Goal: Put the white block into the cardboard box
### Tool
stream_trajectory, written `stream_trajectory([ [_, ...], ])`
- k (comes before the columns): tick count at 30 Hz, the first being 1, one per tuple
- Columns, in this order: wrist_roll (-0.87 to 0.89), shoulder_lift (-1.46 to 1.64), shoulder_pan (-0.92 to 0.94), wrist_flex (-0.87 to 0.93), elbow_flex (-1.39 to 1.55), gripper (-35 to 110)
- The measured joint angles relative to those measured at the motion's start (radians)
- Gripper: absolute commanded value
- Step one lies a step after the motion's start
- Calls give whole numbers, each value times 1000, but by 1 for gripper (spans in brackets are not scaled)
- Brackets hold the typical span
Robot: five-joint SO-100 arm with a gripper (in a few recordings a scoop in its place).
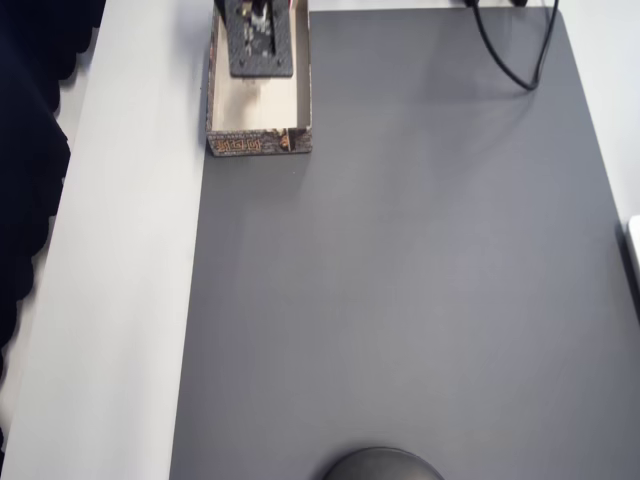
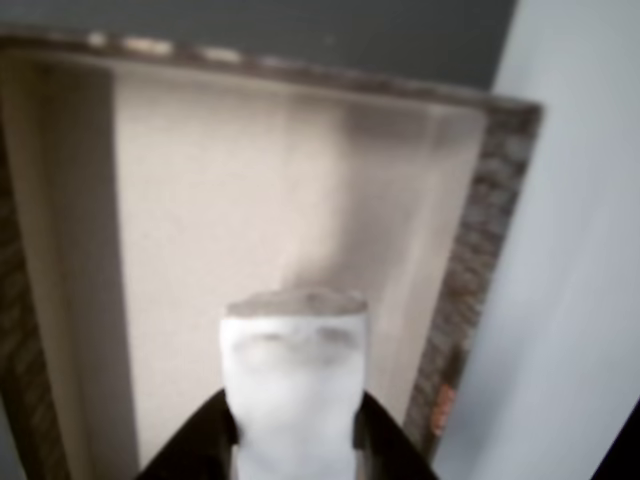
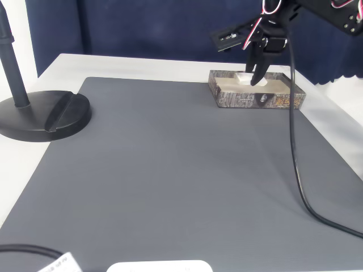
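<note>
The white block point(image 2: 293, 385) sits upright between my gripper's point(image 2: 293, 410) two black fingers point(image 2: 375, 425), which are shut on its sides. It hangs just over the cream floor of the cardboard box point(image 2: 200, 230). In the fixed view the gripper point(image 3: 255, 76) reaches down into the far end of the box point(image 3: 255, 100), with the white block point(image 3: 244, 77) at rim height. From overhead, the arm's black wrist plate point(image 1: 262, 40) covers the upper part of the box point(image 1: 258, 143), which lies at the mat's top left corner.
A dark grey mat point(image 1: 400, 280) covers most of the white table. A black stand with a round base point(image 3: 45, 116) is at the left of the fixed view. A black cable point(image 3: 295, 170) trails from the arm down the right side.
</note>
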Motion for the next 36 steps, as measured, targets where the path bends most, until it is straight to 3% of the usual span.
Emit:
stream_trajectory([
  [23, -2, -109, -9, 0, -54, 0],
  [36, -37, -109, -9, -6, -64, 32],
])
